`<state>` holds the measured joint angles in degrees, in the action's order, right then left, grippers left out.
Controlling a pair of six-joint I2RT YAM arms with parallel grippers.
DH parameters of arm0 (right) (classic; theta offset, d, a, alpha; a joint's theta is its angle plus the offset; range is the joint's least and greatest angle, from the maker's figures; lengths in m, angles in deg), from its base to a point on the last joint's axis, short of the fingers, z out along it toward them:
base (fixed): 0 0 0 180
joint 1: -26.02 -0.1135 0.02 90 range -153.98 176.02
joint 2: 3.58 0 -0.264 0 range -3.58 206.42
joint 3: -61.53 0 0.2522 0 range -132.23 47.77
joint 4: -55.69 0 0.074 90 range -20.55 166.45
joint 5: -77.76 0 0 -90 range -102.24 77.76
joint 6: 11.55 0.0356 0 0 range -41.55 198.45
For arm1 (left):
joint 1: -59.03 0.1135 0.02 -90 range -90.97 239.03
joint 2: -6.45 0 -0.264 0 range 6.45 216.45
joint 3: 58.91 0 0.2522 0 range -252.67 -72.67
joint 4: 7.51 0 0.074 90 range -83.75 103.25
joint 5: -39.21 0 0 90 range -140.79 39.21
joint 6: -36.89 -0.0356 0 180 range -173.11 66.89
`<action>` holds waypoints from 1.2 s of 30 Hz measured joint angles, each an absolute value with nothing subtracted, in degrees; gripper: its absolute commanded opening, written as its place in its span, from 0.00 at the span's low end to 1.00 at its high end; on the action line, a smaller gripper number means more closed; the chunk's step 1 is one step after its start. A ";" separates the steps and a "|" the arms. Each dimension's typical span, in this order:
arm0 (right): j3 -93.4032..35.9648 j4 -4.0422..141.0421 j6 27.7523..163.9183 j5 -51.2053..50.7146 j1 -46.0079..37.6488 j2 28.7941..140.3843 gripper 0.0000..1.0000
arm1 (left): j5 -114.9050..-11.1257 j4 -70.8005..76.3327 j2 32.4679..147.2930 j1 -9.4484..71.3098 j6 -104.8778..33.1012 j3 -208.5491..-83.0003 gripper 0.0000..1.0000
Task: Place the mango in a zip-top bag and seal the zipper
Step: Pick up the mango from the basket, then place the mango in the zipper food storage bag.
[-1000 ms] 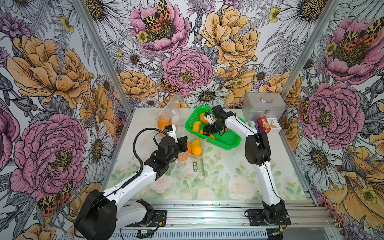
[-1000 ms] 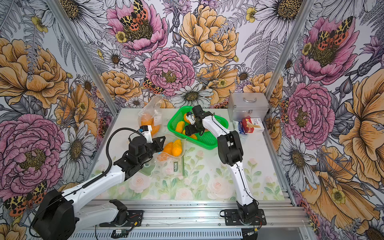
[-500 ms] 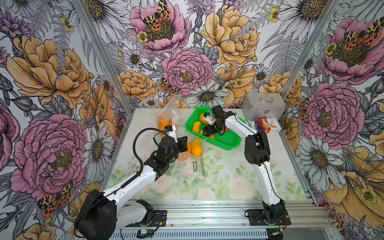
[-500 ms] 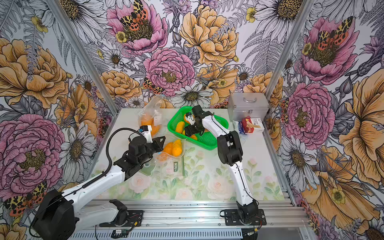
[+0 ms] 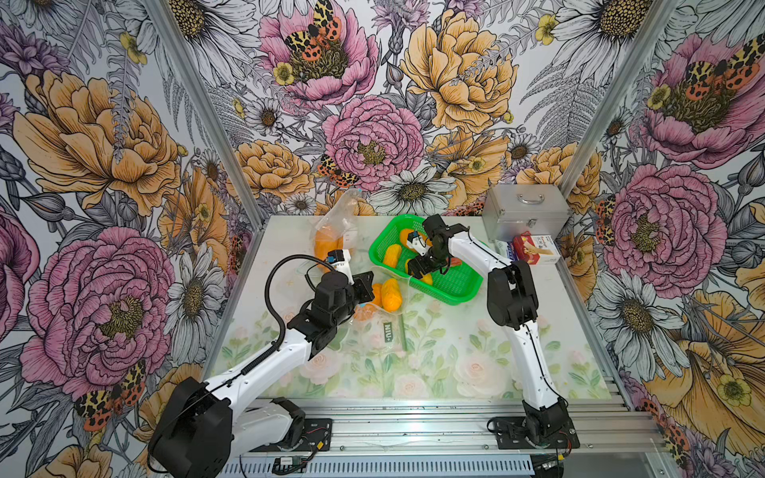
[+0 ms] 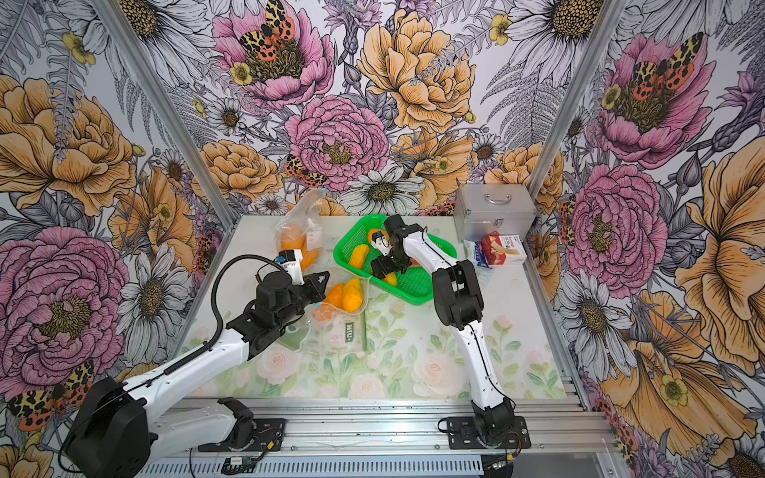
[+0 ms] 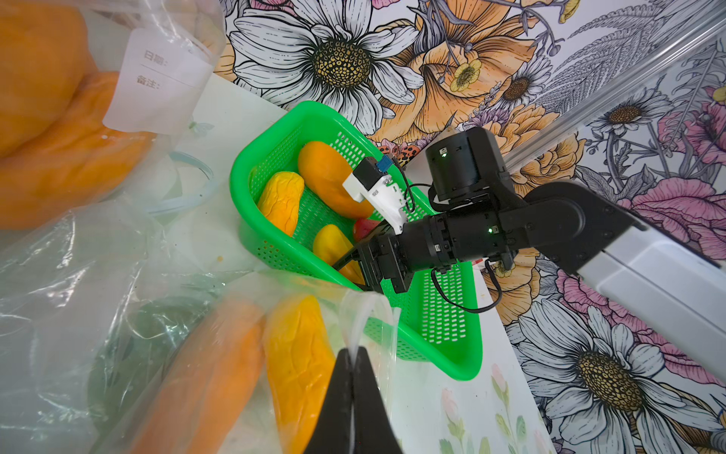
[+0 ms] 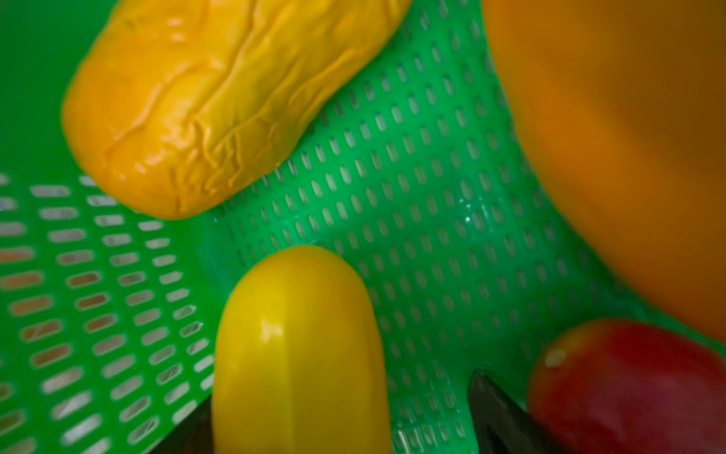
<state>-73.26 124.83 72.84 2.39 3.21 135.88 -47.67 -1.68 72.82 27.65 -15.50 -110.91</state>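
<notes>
Little changes: the right gripper [image 8: 343, 387] stays wide open, mango [image 8: 298, 346] between its jaws, seemingly ungripped. The left gripper [image 7: 353, 361] stays clamped on the zip-top bag [image 7: 369, 314] lip, so pickup is pending.

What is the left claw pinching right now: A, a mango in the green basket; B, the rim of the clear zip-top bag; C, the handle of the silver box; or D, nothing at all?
B: in the left wrist view the left claw is shut on the upstanding rim of the clear zip-top bag.
</notes>
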 measured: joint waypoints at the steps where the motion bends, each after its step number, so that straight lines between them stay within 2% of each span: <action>1: -73.35 124.74 72.89 1.58 3.21 135.99 0.80 | -47.67 -1.68 72.82 27.65 -15.50 -110.91 0.00; 3: -73.83 124.98 73.02 0.31 3.21 135.99 0.74 | -47.67 -1.68 72.82 27.65 -15.50 -110.91 0.00; 5: -73.90 125.15 73.28 -0.52 3.21 135.99 0.63 | -47.67 -1.68 72.82 27.65 -15.50 -110.91 0.00; 8: -73.96 125.79 73.39 -0.67 3.21 135.99 0.40 | -47.67 -1.68 72.82 27.65 -15.50 -110.91 0.00; 14: -73.87 126.81 75.55 -0.45 3.21 133.65 0.20 | -47.69 -1.68 72.82 27.65 -15.50 -110.91 0.00; 18: -71.69 126.25 79.20 -1.06 3.21 126.13 0.17 | -47.87 -1.68 72.82 27.65 -15.50 -110.91 0.00; 21: -66.62 122.95 83.40 -1.06 3.06 116.04 0.16 | -47.89 -1.68 72.82 27.65 -15.50 -110.93 0.00; 28: -46.97 110.36 94.57 2.78 0.22 93.02 0.19 | -48.39 -1.68 72.84 27.63 -15.50 -110.93 0.00; 36: -32.21 103.01 103.25 6.13 -11.60 89.44 0.19 | -48.98 -1.70 73.08 27.26 -15.53 -110.93 0.00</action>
